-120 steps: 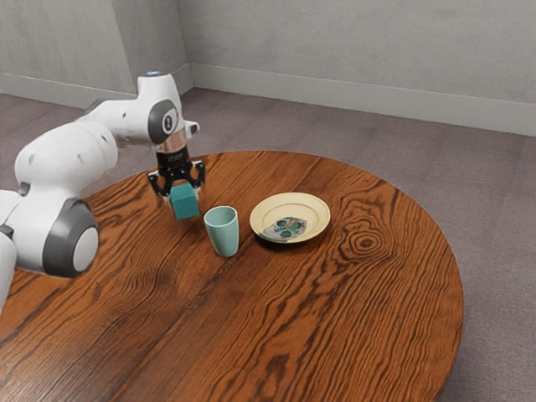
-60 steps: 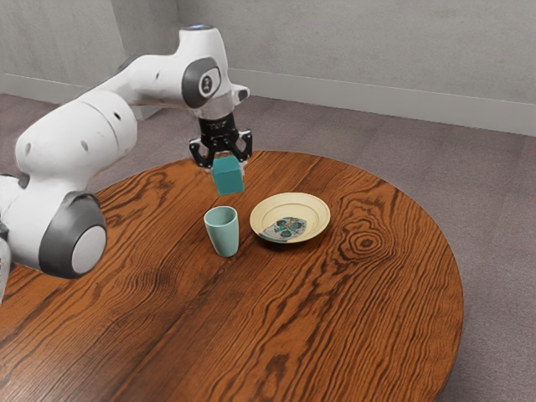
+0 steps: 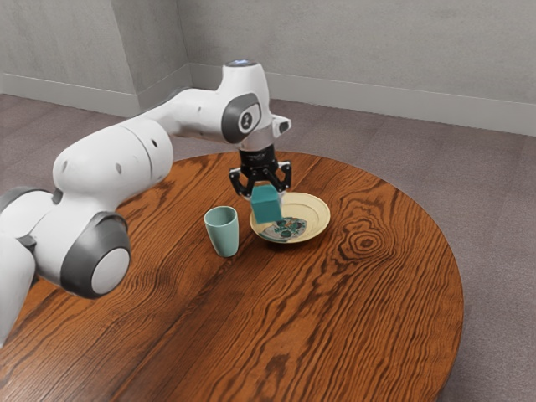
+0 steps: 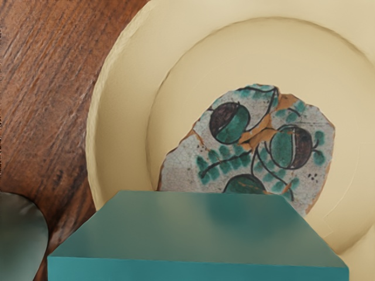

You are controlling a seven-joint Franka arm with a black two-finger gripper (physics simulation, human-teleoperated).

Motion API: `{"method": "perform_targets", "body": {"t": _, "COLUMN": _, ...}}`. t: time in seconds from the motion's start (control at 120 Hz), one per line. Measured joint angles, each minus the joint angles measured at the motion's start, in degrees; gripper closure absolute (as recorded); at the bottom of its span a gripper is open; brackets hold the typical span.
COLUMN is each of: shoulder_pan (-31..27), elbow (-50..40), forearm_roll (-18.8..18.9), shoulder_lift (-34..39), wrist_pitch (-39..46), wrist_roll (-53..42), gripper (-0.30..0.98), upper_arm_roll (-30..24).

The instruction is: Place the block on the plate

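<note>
1. Teal block [image 3: 267, 204] pinched in my jaws, which are closed on its sides and held apart by its width.
2. In the last second I've carried it past the cup [image 3: 222, 233] to the plate [image 3: 315, 221]; it now hangs over the plate's cup-facing side. The carry looks nearly done, I judge: a little centring, then lower and release.
3. The wrist view lays out the leaves and round fruit of the painted patch [image 4: 319, 140], good for centring. The exterior view gives me the grip itself and the whole cup standing on the table [image 3: 335, 327], close beside the plate.
</note>
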State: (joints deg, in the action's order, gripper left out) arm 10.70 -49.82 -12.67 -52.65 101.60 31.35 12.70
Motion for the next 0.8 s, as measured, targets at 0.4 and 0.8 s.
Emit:
{"method": "perform_targets", "body": {"t": 0.4, "shoulder_pan": 0.0, "elbow": -5.7, "forearm_roll": 0.3, "shoulder_lift": 4.6, "wrist_pitch": 0.7, "wrist_roll": -1.7, "gripper": 0.34, "upper_arm_roll": -0.1}}
{"method": "perform_targets", "body": {"t": 0.8, "shoulder_pan": -0.5, "elbow": 13.4, "forearm_roll": 0.0, "shoulder_lift": -10.9, "wrist_pitch": -0.3, "wrist_roll": -3.1, "gripper": 0.35, "upper_arm_roll": -0.8}}
